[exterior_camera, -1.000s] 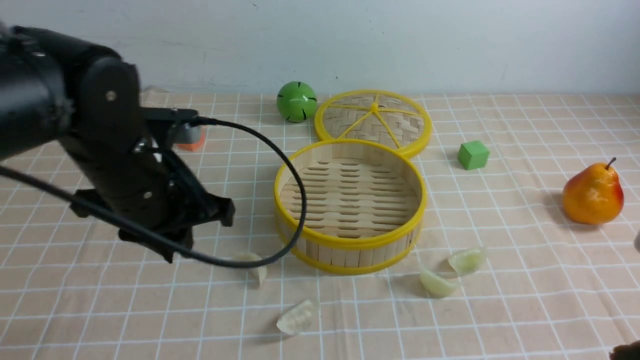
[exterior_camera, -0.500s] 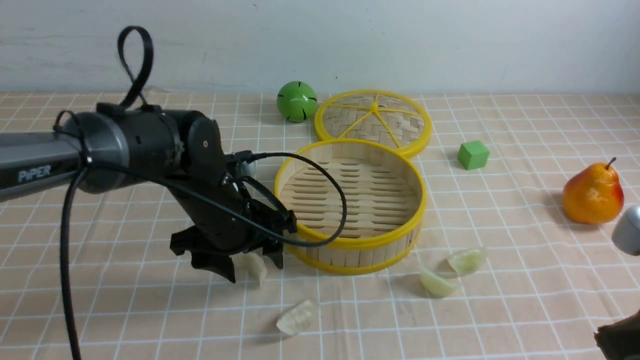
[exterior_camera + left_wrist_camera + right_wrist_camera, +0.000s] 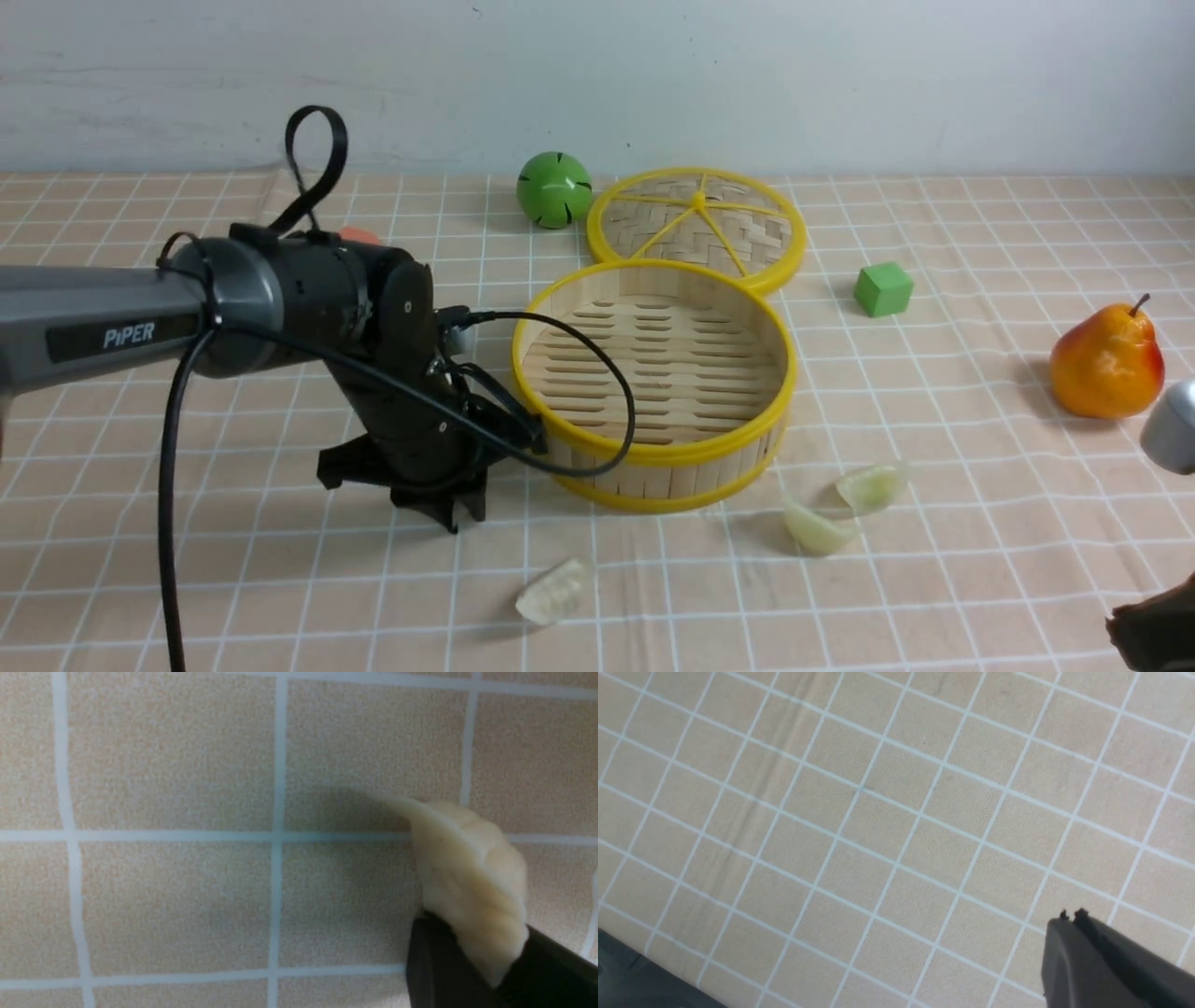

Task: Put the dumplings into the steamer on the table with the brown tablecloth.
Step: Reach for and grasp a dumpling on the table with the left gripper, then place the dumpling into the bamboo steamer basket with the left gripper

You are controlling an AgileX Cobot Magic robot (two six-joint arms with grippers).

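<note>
Left gripper: the left gripper (image 3: 455,511) points down at the brown tablecloth (image 3: 187,560), just beside the near-left wall of the steamer (image 3: 653,481). Its fingers (image 3: 432,961) are pinched narrow on the gripped dumpling (image 3: 472,877).
Gripped dumpling: pale and pleated, held by one end. The front view hides it behind the gripper, and whether it touches the cloth cannot be told.
Right gripper: the right gripper (image 3: 1070,914) hangs over bare cloth at the near right, its fingertips pressed together with nothing between them.
Loose dumplings: the near dumpling (image 3: 555,593) lies in front of the steamer. The middle dumpling (image 3: 817,530) and the right dumpling (image 3: 873,485) lie just beside each other off the steamer's near-right side.
Steamer: upright at the centre of the table, with nothing on its slatted floor.
In the way: the left arm's black cable (image 3: 597,411) loops in front of the steamer's near-left rim.
Around: the woven lid (image 3: 747,233) lies flat, touching the steamer's far rim. A green ball (image 3: 555,189) sits beside the lid, a green cube (image 3: 883,288) to the steamer's right, and a pear (image 3: 1107,362) far right.
Edges: the cloth runs back to a white wall.
Open room: bare cloth lies left of the left arm, along the near side, and between the right dumpling and the pear.
</note>
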